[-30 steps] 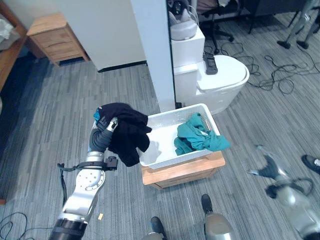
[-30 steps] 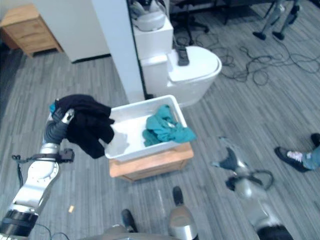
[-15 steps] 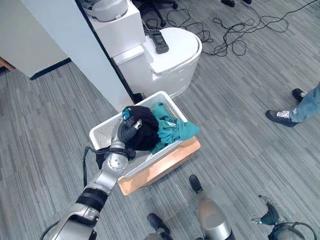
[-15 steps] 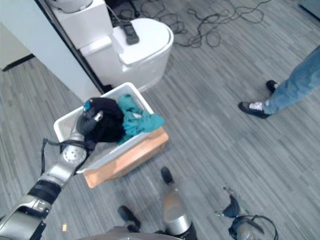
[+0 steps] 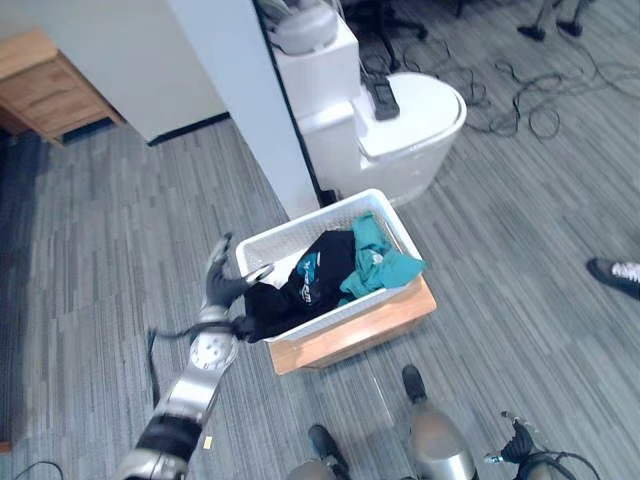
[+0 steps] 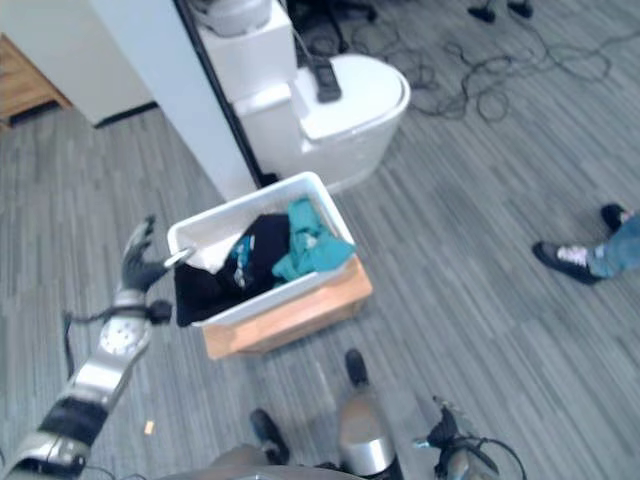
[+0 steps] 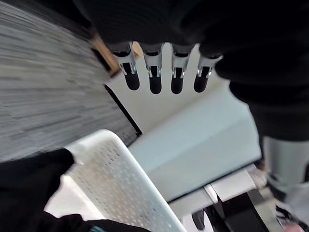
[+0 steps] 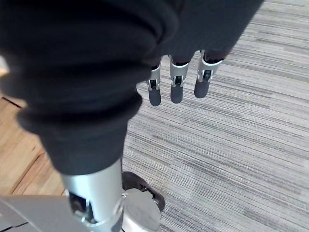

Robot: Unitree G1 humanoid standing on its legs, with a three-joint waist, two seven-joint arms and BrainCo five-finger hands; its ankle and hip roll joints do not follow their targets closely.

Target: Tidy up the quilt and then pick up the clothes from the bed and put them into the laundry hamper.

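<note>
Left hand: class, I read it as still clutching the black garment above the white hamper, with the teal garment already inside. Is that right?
Not quite. The left hand is open, fingers spread, beside the white hamper and holding nothing. The black garment lies in the hamper, one end draped over the rim, next to the teal garment. The left eye view shows it.

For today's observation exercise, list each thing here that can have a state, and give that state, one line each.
Left hand: open, raised beside the hamper, holding nothing.
Right hand: open, fingers straight, above the floor.
Laundry hamper: sitting on a wooden stand.
Black garment: inside the hamper, one end draped over its rim.
Teal garment: crumpled inside the hamper.
</note>
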